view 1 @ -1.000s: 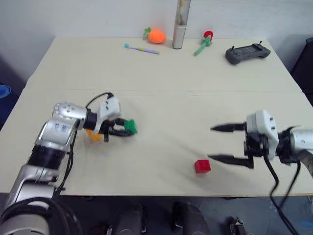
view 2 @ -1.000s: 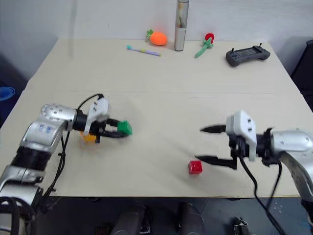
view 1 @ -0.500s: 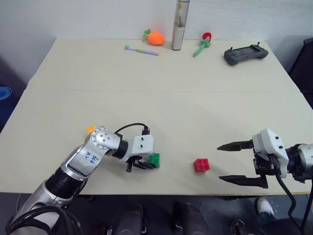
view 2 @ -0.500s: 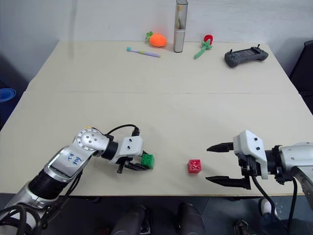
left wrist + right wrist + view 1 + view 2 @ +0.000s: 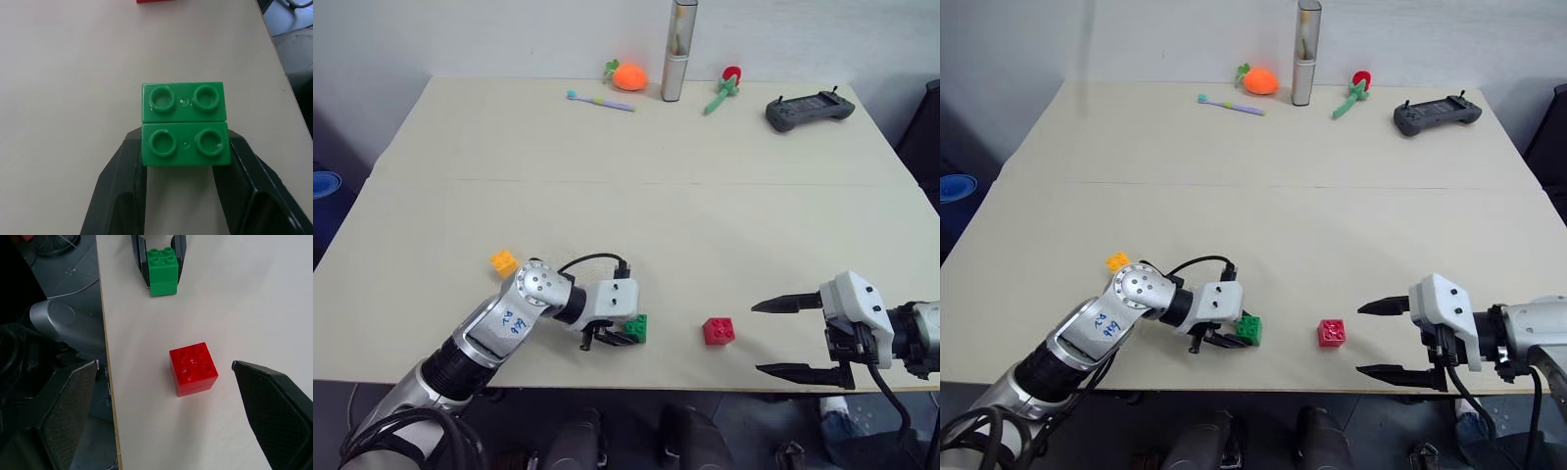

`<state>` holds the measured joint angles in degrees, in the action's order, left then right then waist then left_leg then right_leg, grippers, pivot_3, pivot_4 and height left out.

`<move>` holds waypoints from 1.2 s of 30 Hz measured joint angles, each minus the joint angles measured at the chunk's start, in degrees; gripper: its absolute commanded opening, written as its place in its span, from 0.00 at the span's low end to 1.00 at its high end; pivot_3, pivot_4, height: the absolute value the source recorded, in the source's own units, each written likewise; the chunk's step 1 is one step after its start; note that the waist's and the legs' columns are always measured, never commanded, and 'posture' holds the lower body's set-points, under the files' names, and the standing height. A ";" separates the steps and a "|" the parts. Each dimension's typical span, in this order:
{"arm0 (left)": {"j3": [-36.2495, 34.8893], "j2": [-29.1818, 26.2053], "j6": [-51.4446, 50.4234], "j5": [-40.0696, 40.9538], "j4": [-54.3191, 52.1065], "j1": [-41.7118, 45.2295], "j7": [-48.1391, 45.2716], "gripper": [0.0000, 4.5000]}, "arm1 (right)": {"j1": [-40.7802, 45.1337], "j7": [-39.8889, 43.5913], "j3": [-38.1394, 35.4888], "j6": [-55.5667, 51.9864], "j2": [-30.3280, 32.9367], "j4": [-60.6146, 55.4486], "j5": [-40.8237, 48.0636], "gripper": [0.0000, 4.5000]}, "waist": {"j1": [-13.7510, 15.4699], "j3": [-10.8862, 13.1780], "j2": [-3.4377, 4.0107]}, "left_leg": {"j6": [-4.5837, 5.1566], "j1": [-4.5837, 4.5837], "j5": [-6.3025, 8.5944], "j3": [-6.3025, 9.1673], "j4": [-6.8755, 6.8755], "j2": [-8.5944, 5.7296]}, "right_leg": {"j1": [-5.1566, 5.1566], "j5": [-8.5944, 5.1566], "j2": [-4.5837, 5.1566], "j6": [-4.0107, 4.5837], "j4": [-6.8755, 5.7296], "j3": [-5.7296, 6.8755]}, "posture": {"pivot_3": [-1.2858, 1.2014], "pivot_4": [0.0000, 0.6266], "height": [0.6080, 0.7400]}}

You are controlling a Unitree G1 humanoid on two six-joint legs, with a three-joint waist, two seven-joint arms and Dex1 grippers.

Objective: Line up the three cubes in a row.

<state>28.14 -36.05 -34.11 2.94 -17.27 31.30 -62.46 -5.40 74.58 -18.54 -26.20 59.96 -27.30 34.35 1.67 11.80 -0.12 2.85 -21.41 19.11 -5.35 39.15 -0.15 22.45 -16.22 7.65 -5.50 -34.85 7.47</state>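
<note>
My left gripper [image 5: 625,336] is shut on the green cube [image 5: 636,328], one black finger on each side of it [image 5: 185,122]. It holds the cube low over the table near the front edge. The red cube [image 5: 719,330] lies on the table just right of the green one, a small gap apart. My right gripper [image 5: 757,339] stands open to the right of the red cube [image 5: 193,368], fingers spread wide with nothing between them. The yellow-orange cube [image 5: 503,262] sits alone farther left and back, behind my left forearm.
Along the far edge lie an orange round toy with leaves [image 5: 627,75], a toothbrush [image 5: 599,100], a tall metal cylinder [image 5: 677,49], a red flower toy [image 5: 724,86] and a black controller [image 5: 810,106]. The table's front edge [image 5: 685,384] runs close below the cubes.
My left gripper has carried the green cube away from the yellow-orange cube, rightward and toward the front edge, close to the red cube. My right gripper drew back slightly to the right, still open.
</note>
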 measured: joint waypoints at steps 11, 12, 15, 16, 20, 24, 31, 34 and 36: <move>-3.66 -0.87 -7.38 4.05 -2.67 -1.44 0.60 1.00 | 1.89 -0.19 0.35 0.05 0.00 0.29 -0.05 1.00 | -0.10 0.00 0.00 | 0.01 0.00 0.00 0.01 0.01 0.00 | 0.00 0.00 0.00 0.00 -0.04 0.00 | 0.52 0.24 1.00; -4.94 -1.32 -8.46 5.04 -3.41 -1.78 0.61 1.00 | 2.21 -0.10 0.51 0.08 0.00 0.39 -0.12 1.00 | -0.12 0.00 0.00 | 0.00 0.00 0.00 0.01 0.01 0.00 | 0.00 0.00 0.00 0.00 -0.04 0.00 | 0.52 0.24 1.00; -12.38 -5.04 -12.27 9.26 -6.86 -5.06 0.67 1.00 | 3.93 0.42 1.51 0.34 0.02 1.11 -0.37 1.00 | -0.37 0.00 0.00 | -0.02 0.01 0.00 0.01 0.01 0.04 | 0.02 -0.02 -0.01 0.04 -0.05 0.01 | 0.52 0.24 1.00; -16.90 -7.19 -13.53 11.37 -8.01 -7.00 0.65 1.00 | 5.06 0.77 2.18 0.54 0.02 1.97 -0.37 1.00 | -0.51 0.00 0.00 | -0.04 0.02 0.00 0.01 0.01 0.06 | 0.02 -0.03 -0.02 0.06 -0.04 0.01 | 0.52 0.24 1.00; -32.79 -11.79 -16.07 17.92 -10.86 -15.44 -0.13 1.00 | 9.25 1.13 3.17 0.60 0.03 4.47 0.15 1.00 | -0.53 0.01 0.02 | -0.07 0.04 0.02 0.05 0.00 0.07 | 0.01 -0.05 0.00 0.08 0.03 0.01 | 0.52 0.24 1.00; -50.53 -12.52 -15.90 20.85 -11.26 -27.83 1.18 1.00 | 14.21 1.09 5.13 -0.04 -0.29 6.41 0.98 1.00 | -0.45 0.01 0.02 | -0.13 0.05 0.05 0.07 -0.02 0.09 | 0.02 -0.07 0.02 0.11 0.16 0.02 | 0.52 0.24 1.00; -65.38 -10.74 -5.07 16.79 -3.07 -44.25 4.67 1.00 | 19.70 1.46 9.46 -0.17 -2.05 9.79 1.01 1.00 | 0.31 0.01 0.02 | -0.41 0.05 0.38 0.09 -0.05 0.06 | 0.07 -0.08 0.18 0.15 0.16 0.05 | 0.52 0.24 1.00; -65.18 -12.31 -0.54 15.78 2.02 -43.15 5.32 1.00 | 21.63 1.83 9.60 -0.46 -2.09 10.34 1.44 1.00 | 0.30 0.00 0.01 | -0.42 0.05 0.42 0.08 -0.05 0.03 | 0.10 -0.07 0.24 0.16 0.14 0.05 | 0.52 0.24 1.00; -63.56 -13.92 1.04 15.70 5.44 -39.17 5.41 1.00 | 22.17 1.83 9.68 -0.78 -2.20 11.26 1.57 1.00 | 0.32 0.00 0.01 | -0.44 0.02 0.44 0.07 -0.07 0.03 | 0.14 -0.07 0.24 0.17 0.12 0.06 | 0.52 0.24 1.00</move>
<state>-35.42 -49.97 -33.07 18.65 -11.84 -7.88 -57.05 16.77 76.41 -8.85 -26.98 57.76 -16.04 35.92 1.99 11.80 -0.11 2.42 -21.39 19.55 -5.28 39.08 -0.12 22.59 -16.29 7.89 -5.34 -34.73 7.54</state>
